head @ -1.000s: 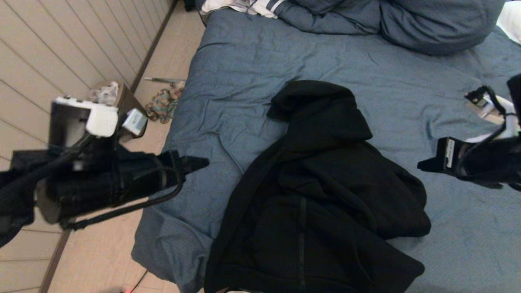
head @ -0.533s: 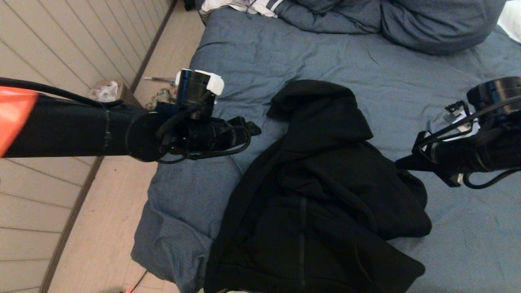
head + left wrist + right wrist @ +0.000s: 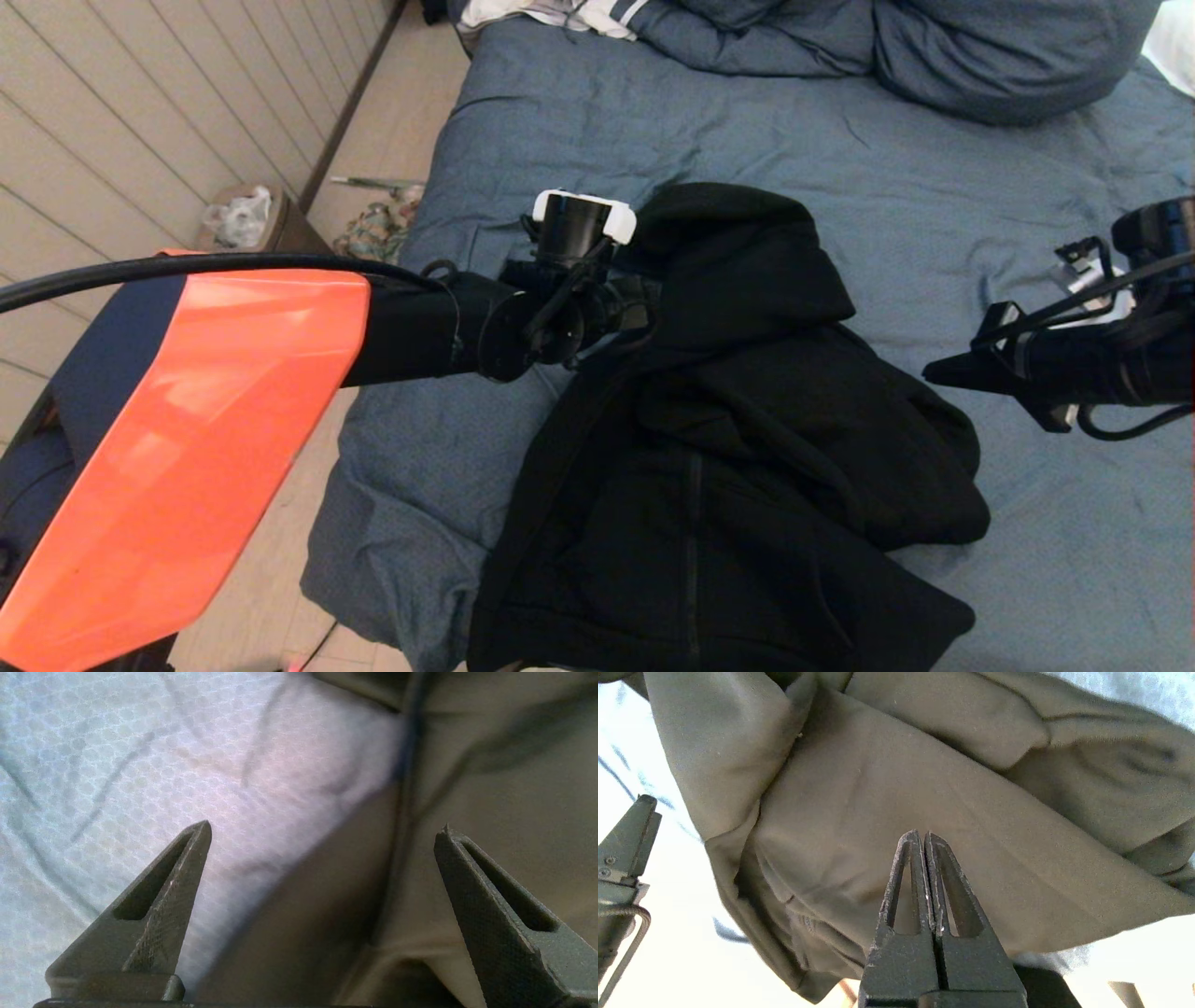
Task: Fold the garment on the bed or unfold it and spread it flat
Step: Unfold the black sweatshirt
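Garment (image 3: 738,448) lies crumpled on the bed (image 3: 840,159); the left pincer (image 3: 322,854), wide open and empty, straddles its edge, the right pincer (image 3: 923,835) hovers closed, so a shallow bite may snag duvet.

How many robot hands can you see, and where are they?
2. The left hand is open at the left edge of the black hoodie, near its hood. The right hand is shut, empty, hanging over the blue bed beside the hoodie's right side.
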`<state>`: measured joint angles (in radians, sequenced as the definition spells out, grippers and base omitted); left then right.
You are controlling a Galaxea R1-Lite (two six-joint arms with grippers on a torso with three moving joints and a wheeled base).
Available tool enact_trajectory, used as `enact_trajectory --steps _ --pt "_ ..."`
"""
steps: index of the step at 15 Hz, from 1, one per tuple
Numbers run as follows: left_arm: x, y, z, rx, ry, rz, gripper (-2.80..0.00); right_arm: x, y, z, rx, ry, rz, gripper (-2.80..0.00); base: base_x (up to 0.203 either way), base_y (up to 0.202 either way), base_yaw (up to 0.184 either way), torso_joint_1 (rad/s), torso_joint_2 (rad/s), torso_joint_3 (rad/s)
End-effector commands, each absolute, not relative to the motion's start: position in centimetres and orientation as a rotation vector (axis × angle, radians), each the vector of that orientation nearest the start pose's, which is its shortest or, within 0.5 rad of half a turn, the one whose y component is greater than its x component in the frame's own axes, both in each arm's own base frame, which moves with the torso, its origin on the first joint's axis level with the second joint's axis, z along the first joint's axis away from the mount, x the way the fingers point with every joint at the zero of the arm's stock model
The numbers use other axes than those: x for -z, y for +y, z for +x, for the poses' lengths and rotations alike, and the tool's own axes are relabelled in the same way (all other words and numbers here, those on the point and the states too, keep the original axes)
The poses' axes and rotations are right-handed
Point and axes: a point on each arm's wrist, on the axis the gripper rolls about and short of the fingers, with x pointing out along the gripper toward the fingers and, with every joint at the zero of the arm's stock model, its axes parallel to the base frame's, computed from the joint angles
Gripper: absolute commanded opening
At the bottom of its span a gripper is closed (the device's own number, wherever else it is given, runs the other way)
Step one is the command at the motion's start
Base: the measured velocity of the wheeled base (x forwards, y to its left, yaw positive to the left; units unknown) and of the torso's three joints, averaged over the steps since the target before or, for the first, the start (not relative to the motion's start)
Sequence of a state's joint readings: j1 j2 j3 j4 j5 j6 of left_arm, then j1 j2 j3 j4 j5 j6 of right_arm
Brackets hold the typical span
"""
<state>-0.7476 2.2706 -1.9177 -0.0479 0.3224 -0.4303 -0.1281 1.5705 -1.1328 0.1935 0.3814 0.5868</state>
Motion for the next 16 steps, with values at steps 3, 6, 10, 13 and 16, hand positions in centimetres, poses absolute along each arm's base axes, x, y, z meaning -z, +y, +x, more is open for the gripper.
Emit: enact_trajectory --steps 3,6,10,13,16 --pt "-22.1 -33.0 34.4 0.358 0.309 -0.27 -2.8 -23.4 -3.3 26.5 -0.042 0.667 0.731 -2.8 0.0 0.0 0.0 0.0 0.0 0.0" --pt "-23.2 -35.2 31.7 0.413 0.276 -0.28 -2.8 -23.0 -3.8 26.5 -0.038 0.674 0.728 -2.8 0.0 0.0 0.0 0.0 0.0 0.0" --pt "-23.5 -37.2 29.2 0.362 0.221 -0.289 -2.8 -22.6 -4.1 26.8 -0.048 0.688 0.744 -2.8 0.0 0.0 0.0 0.0 0.0 0.0" --pt "-23.1 -39.2 26.6 0.41 0.232 -0.267 -2.8 -22.6 -4.3 26.7 -0.043 0.687 0.747 -2.8 0.0 0.0 0.0 0.0 0.0 0.0" --pt "-21.1 -40.3 27.0 0.373 0.225 -0.208 0.0 -22.4 -4.6 26.7 -0.035 0.691 0.751 -2.8 0.0 0.0 0.0 0.0 0.0 0.0"
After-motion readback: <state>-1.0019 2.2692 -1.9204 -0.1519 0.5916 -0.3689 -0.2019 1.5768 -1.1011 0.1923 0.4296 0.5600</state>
